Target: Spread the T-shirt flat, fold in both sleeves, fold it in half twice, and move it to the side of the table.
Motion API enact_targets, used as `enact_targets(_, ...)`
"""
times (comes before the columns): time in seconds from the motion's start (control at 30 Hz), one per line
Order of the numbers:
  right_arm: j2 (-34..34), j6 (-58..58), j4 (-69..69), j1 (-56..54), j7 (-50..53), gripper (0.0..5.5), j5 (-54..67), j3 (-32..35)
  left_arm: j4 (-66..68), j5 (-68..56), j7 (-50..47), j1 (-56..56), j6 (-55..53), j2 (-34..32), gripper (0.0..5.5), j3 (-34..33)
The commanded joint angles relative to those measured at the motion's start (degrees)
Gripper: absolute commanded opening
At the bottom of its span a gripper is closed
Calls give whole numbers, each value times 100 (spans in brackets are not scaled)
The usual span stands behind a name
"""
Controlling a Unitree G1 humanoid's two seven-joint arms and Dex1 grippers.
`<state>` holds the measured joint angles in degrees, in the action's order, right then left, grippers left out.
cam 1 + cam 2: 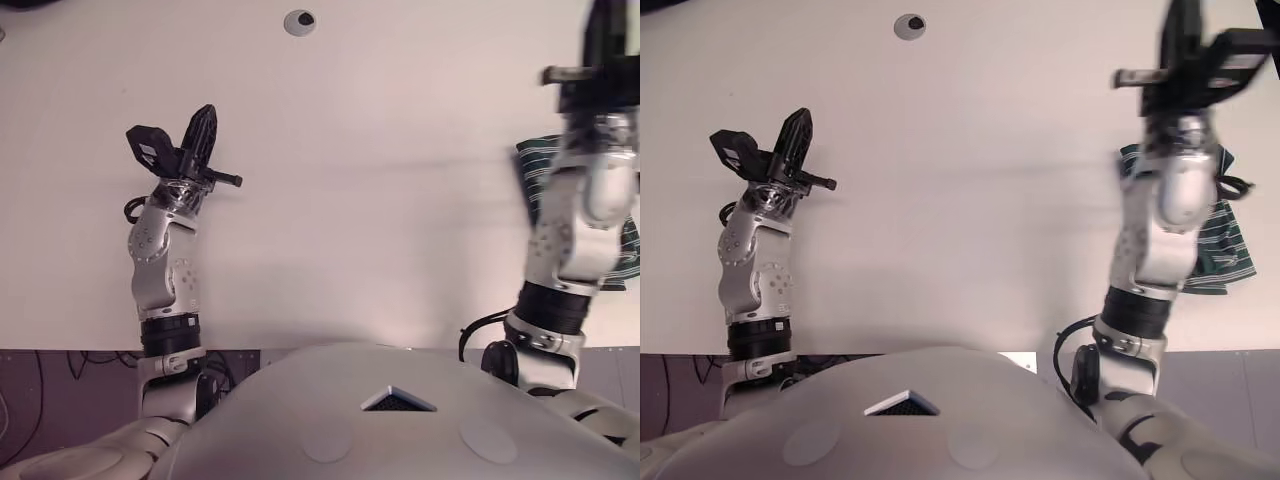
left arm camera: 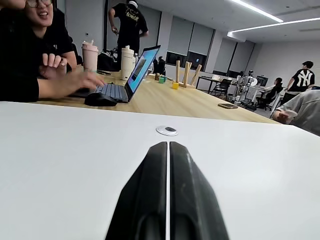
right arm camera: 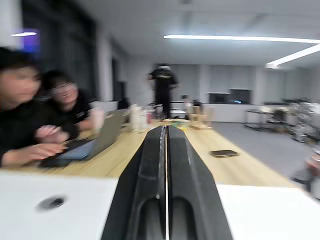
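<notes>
**T-shirt (image 1: 1230, 250) lying folded at the side, left claw (image 2: 168, 146) and right claw (image 3: 165, 131) both hanging empty**

I am reading this as the tail end of the job. The T-shirt is lying as a compact striped bundle on the white table (image 1: 400, 200). It is sitting short of the right claw and toward its outer side, with that arm's forearm covering part of it. It is well apart from the left claw, right across the table from it. Neither claw is touching cloth, and both are hanging above the tabletop.

The wrist views are giving me what the head views are not. Each pair of fingers (image 2: 150, 200) is pressing together with only a hairline seam between them, pinching nothing. From the head, the right claw is smearing near the upper edge, so I am not judging its grip there.

The head views, in turn, are giving me the bundle itself. They also show a round grommet (image 1: 299, 21) lying ahead of the left claw.

I am judging the folding and the move to the side as done, though I cannot count the folds with the forearm in the way. The next move is calling for a careful retreat. The right arm is passing directly over the bundle, so I am planning to draw it back high enough not to drag the cloth open.
</notes>
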<state>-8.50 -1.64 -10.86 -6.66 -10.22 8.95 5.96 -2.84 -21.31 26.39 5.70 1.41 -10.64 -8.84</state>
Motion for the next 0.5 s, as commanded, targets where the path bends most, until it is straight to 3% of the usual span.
enact_targets(0.03,305,-232,1229,-118,-360,0,-408,-875,77,96,-284,23,155,155,4,-81)
enact_targets(0.2,265,-517,2169,-27,-638,0,-847,-1465,691,308,-380,-32,509,107,4,-200)
enact_targets(0.5,243,-474,2303,58,-393,0,-914,-1200,983,290,-337,-138,772,117,4,-309)
